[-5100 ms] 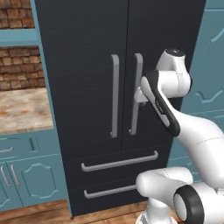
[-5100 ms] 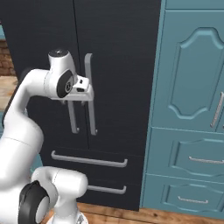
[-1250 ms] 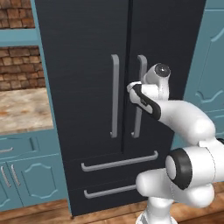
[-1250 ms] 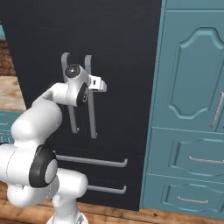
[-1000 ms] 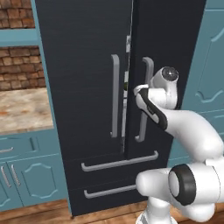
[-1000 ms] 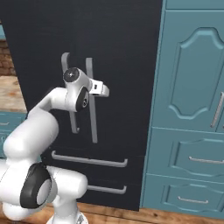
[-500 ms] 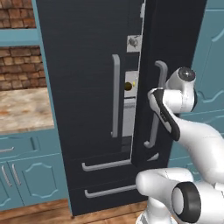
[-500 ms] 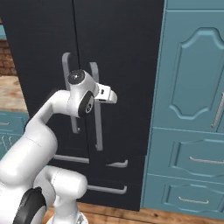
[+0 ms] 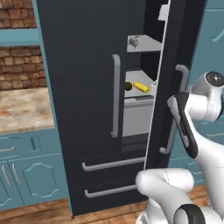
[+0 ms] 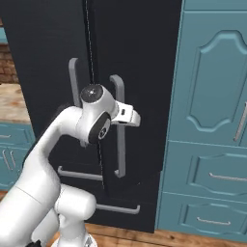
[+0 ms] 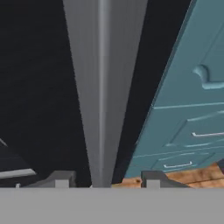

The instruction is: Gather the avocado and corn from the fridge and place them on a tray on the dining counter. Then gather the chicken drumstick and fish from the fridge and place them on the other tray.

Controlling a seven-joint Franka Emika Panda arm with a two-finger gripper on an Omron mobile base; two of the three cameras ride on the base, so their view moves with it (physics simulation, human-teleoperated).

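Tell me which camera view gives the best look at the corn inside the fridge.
The left base view: the corn lies on a pale shelf behind the part-open right door, beside the avocado. In the right base view the fridge doors face the camera and hide it; the hand view looks along the door handle.

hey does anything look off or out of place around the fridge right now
Nothing stands out. The fridge's right door is swung partly open, as the job needs. Through the gap, the corn and the avocado lie side by side on a shelf. No spill or damage shows.
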